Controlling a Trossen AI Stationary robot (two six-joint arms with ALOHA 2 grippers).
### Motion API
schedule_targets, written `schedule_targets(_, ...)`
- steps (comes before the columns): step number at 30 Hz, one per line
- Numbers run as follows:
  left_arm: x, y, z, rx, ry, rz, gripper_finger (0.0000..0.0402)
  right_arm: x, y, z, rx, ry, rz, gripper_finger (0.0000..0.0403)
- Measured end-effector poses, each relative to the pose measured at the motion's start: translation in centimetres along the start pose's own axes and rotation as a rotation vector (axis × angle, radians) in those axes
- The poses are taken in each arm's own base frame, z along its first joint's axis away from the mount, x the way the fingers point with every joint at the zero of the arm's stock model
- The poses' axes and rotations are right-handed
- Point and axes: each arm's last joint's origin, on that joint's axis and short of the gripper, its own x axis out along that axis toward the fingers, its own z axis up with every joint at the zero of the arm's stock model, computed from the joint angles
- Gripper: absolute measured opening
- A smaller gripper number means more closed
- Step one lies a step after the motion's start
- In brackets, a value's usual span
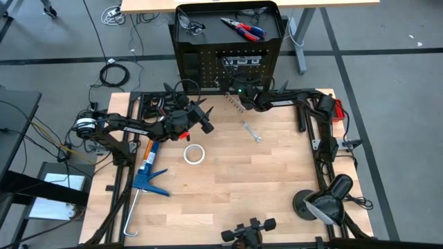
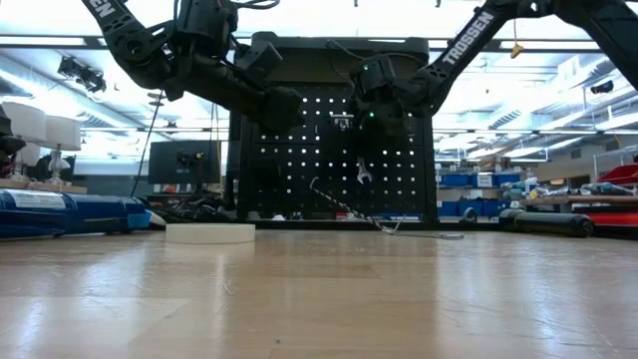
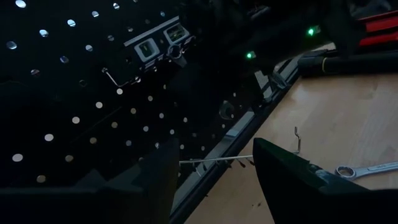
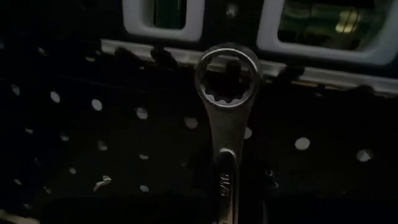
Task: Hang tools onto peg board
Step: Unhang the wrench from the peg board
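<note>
Steel wrench [image 4: 225, 118], rigid and slick, pinched by its shank in right gripper [image 4: 231, 186] at peg board [image 1: 208, 66]; left gripper [image 1: 203, 117] gapes.

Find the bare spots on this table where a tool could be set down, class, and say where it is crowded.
Free: the wood between the tape roll, the lamp and the table's near edge. Crowded: the strip before the peg board, where both arms meet, and the left side by the caulking gun.

One camera looks straight down on the table [image 1: 228, 173], peg board [image 1: 228, 66] at twelve o'clock. Another sits at tabletop level, facing that board [image 2: 334, 150]. Both wrist cameras look closely at its holes; the right's nearly touches a wrench [image 4: 225, 124].
</note>
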Motion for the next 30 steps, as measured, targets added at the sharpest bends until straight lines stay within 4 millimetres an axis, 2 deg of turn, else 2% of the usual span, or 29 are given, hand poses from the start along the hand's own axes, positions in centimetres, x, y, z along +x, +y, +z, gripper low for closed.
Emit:
schedule_targets(19, 0.0, 0.0, 0.0, 0.0, 0.0, 0.0, 0.0211, -1.5, -0.5, 1.8, -0.011, 0.055, 0.05, 0.0049)
schedule_targets(23, 0.0, 0.0, 0.0, 0.0, 0.0, 0.0, 0.0211, -1.9, -0.2, 1.4, -0.042, 0.085, 0.062, 0.0049)
schedule_targets(26, 0.0, 0.0, -0.1, 0.004, 0.005, 0.0, 0.0211, -2.9, 0.3, 0.8, -0.1, 0.16, 0.12, 0.0048)
schedule_targets(30, 0.0, -0.1, -0.2, 0.04, 0.021, -0.003, 0.0211, -5.7, 0.3, 0.4, -0.216, 0.317, 0.163, 0.0048)
